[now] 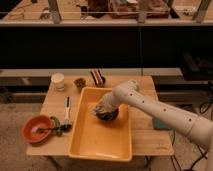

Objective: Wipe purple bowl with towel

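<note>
The purple bowl (109,116) is a small, very dark round bowl resting inside a yellow tub (87,142) on the wooden table. My gripper (102,107) reaches in from the right on a white arm and presses down onto the bowl's left upper side, covering much of it. A pale patch at the gripper's tip looks like the towel (98,106), lying against the bowl's rim; I cannot make out how it is held.
Left of the tub are an orange-red bowl (36,129), a green item (57,125) and a black-and-white brush (67,111). Behind the tub stand a white cup (58,81), a tiny brown bowl (79,82) and a striped object (97,77). A green pad (160,124) lies at right.
</note>
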{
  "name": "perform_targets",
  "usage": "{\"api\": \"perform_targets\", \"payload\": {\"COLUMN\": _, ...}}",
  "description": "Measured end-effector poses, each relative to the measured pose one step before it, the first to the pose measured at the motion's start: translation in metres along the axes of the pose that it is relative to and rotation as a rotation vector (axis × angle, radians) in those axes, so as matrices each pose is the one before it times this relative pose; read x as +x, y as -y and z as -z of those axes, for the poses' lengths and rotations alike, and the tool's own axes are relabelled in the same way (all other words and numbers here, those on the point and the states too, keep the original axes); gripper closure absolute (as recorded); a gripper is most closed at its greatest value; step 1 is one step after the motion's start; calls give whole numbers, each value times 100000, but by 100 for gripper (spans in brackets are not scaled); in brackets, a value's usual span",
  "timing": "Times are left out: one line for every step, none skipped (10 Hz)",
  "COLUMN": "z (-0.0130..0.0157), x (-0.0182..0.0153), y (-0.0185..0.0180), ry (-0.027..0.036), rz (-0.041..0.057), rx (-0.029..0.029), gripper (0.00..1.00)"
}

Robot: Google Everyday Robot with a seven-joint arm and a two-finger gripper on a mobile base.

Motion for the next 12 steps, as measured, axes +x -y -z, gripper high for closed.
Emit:
{"api": "perform_targets", "payload": {"z": 559, "x": -965, "y": -1129, "ry": 3185, "rz": 1487, "rx": -12, "gripper": 100}}
{"api": "perform_targets", "payload": {"z": 410, "x": -609, "y": -1163, "ry": 1686, "rz": 908, "rx": -529, "gripper": 100}}
{"api": "perform_targets", "payload": {"z": 267, "x": -266, "y": -801, "ry": 668, "rz": 386, "rx": -509, "gripper": 100}}
{"api": "perform_targets", "payload": {"z": 158, "x": 107, "y": -998, "ry": -568, "rz": 271, "rx": -1052, "gripper": 100}}
{"api": "perform_targets", "payload": {"z": 222, "x": 1080, "y": -823, "ry": -2694, "rz": -934, "rx": -992, "gripper": 100}}
{"api": "perform_targets", "payload": {"z": 215, "x": 1083, "y": -224, "ry": -2426, "rz": -1161, "rx": -203, "gripper": 100}}
{"api": "perform_targets", "payload": {"z": 139, "x": 776, "y": 251, "ry": -2139, "rz": -661, "rx": 16, "gripper": 100}}
{"api": "perform_targets", "payload": {"z": -33, "x": 905, "y": 918, "ry": -2575, "rz": -426, "rx": -225, "gripper": 100}}
{"api": "perform_targets", "payload": {"z": -121, "x": 886, "y": 985, "ry": -1547, "rz": -430, "rx": -361, "gripper": 100}}
{"api": "perform_targets", "payload": {"z": -207, "x": 734, "y": 788, "ry": -989, "rz": 66, "rx": -468, "gripper": 100}}
{"api": "perform_targets", "payload": {"z": -486, "x": 714, "y": 1398, "ry": -1022, "rz": 497, "rx": -533, "gripper": 100}}
{"api": "perform_targets", "payload": {"z": -508, "x": -23, "y": 829, "ry": 115, "rz": 1008, "rx": -306, "gripper": 100}}
